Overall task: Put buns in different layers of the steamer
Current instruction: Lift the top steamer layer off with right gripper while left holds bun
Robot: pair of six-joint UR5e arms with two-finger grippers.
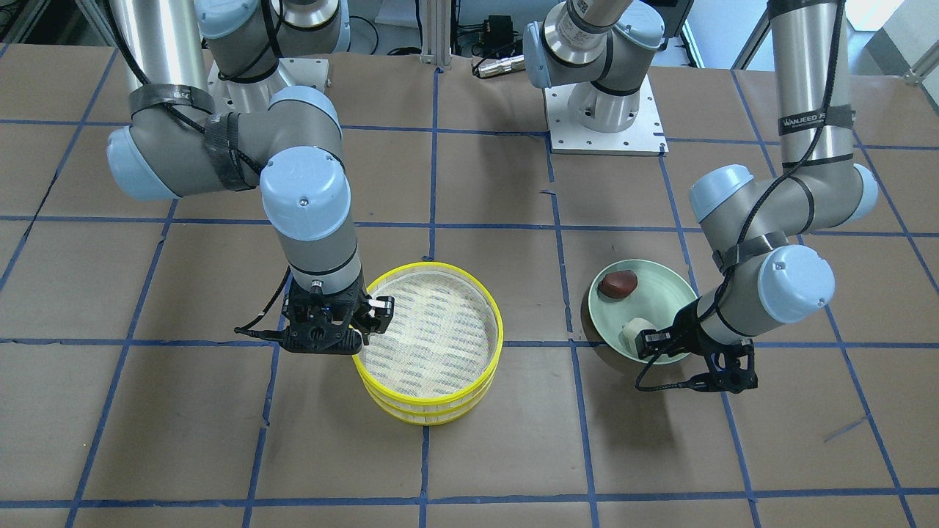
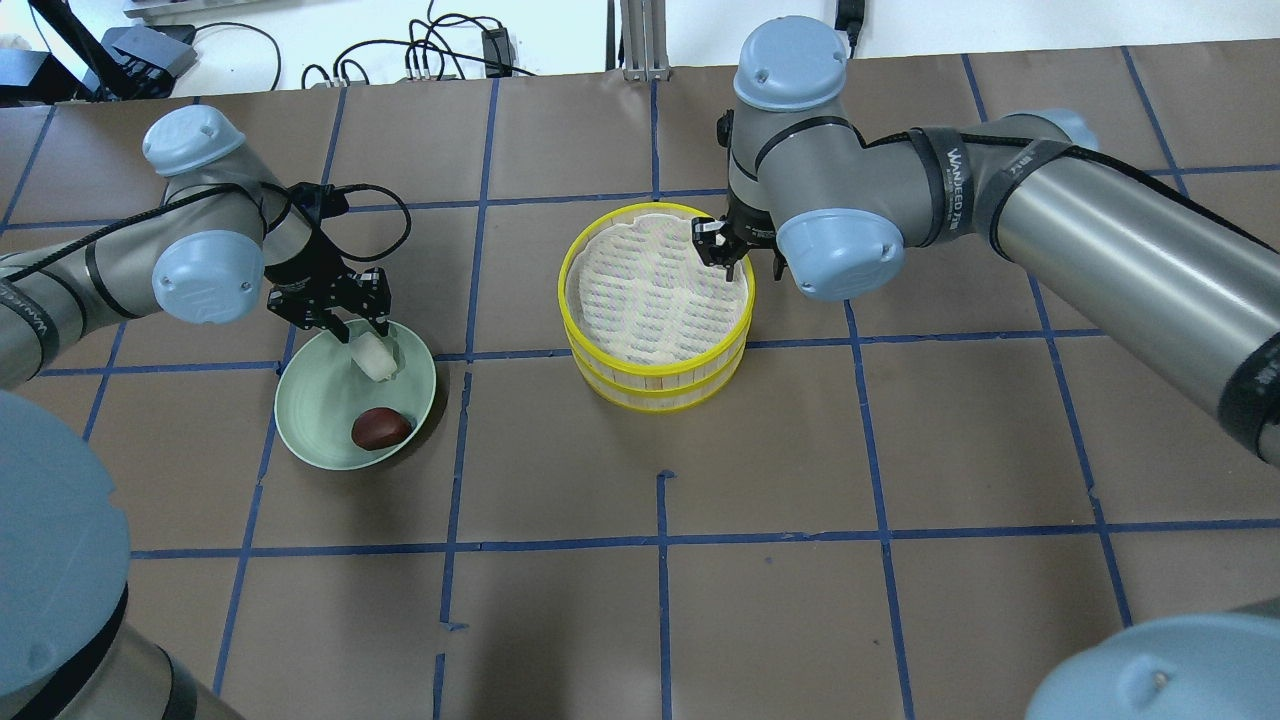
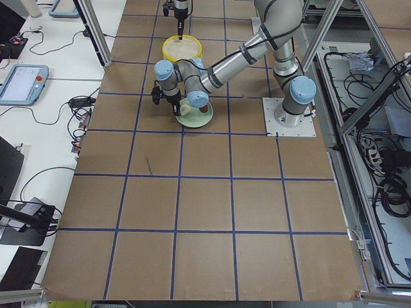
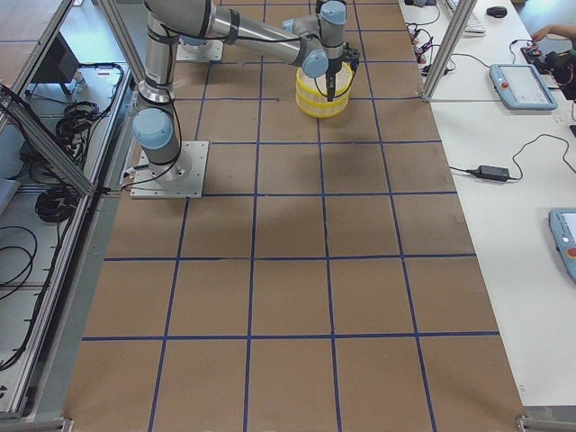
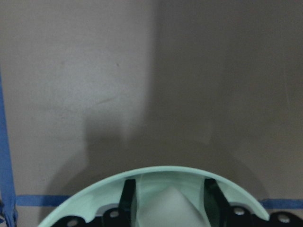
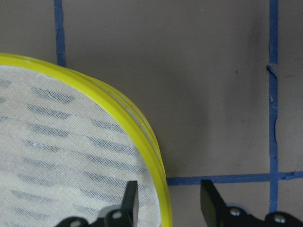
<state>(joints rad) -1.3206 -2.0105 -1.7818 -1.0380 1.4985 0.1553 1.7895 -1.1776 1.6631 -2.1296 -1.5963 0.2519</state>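
Overhead view tells most of it: the left gripper (image 2: 367,330) is still above the plate, coming down over the white bun (image 2: 375,356), and on the wrist cam the bun pretty much fills the gap. The jaws read as apart to me, same spread as the other arm's, and I can't see any squeeze, so I'd call it approaching rather than gripping. That bun sits at the far rim of the plate (image 2: 320,425). The brown bun (image 2: 380,428) lies apart from it on the near side, long axis roughly left-right across the desk (image 2: 900,450). The plate is in the left half of the desk and the steamer (image 2: 655,385) is around the middle, so the bun's trip would be sideways toward the right. The right gripper (image 2: 722,252) is at the steamer's far right rim, jaws apart, one finger inside the top tray and one outside, with the yellow rim between them and not pinched. The top tray looks bare. My read: left arm is nearer the buns, right arm nearer the trays, and the white one needs clamping first.
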